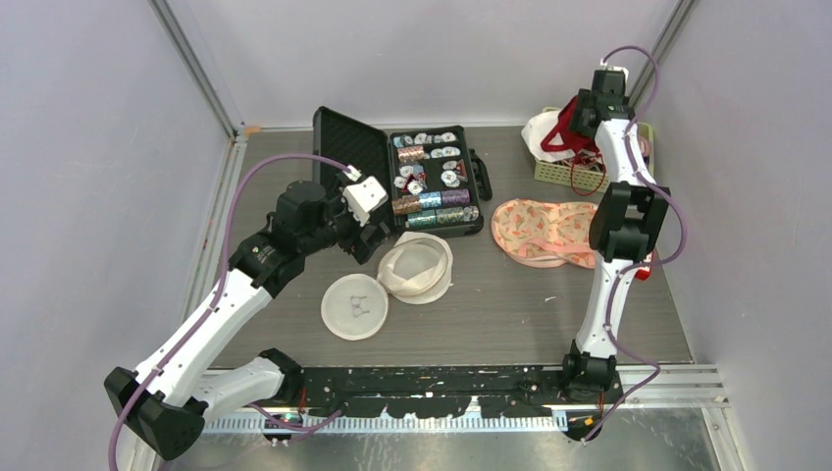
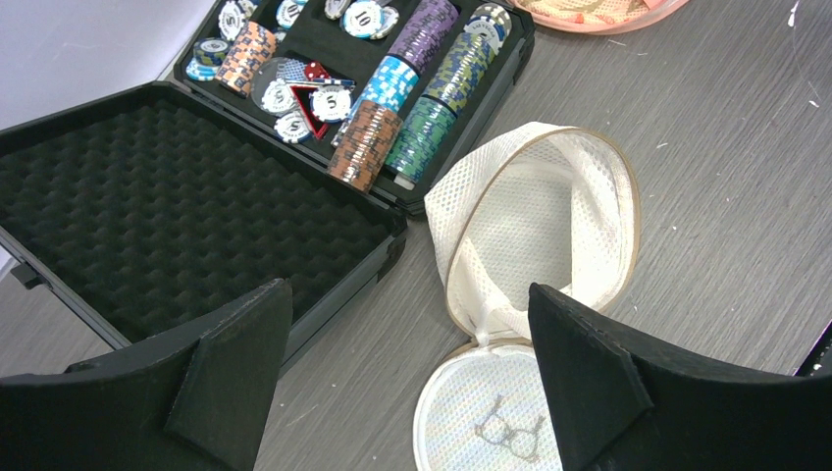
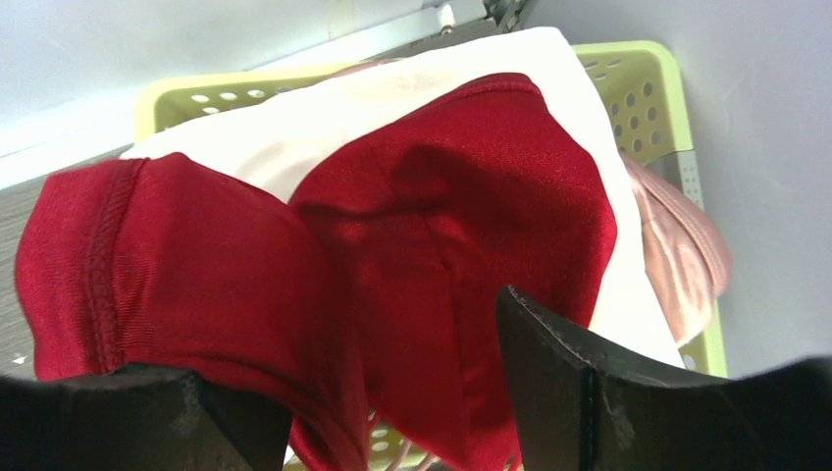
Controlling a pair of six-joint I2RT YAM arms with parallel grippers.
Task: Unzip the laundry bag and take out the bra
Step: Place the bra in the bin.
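The white mesh laundry bag [image 1: 415, 267] lies unzipped on the table, its round lid [image 1: 355, 306] flipped flat toward the front. In the left wrist view the bag [image 2: 549, 216] gapes and shows only mesh inside. My left gripper [image 1: 368, 241] hovers open well above the table, to the left of the bag, the jaws [image 2: 407, 287] wide apart and holding nothing. The red bra [image 1: 566, 137] is draped over the yellow basket [image 1: 564, 177] at the back right. My right gripper [image 1: 587, 113] is right at it. Its jaws [image 3: 348, 339] stand apart with the red bra [image 3: 422, 226] hanging loose between them.
An open black case [image 1: 348, 147] of poker chips [image 1: 432, 201] stands behind the bag, close to my left gripper. A peach floral garment [image 1: 540, 231] lies by the right arm. White and pink cloth [image 3: 677, 255] also sits in the basket. Grey walls close in on the sides.
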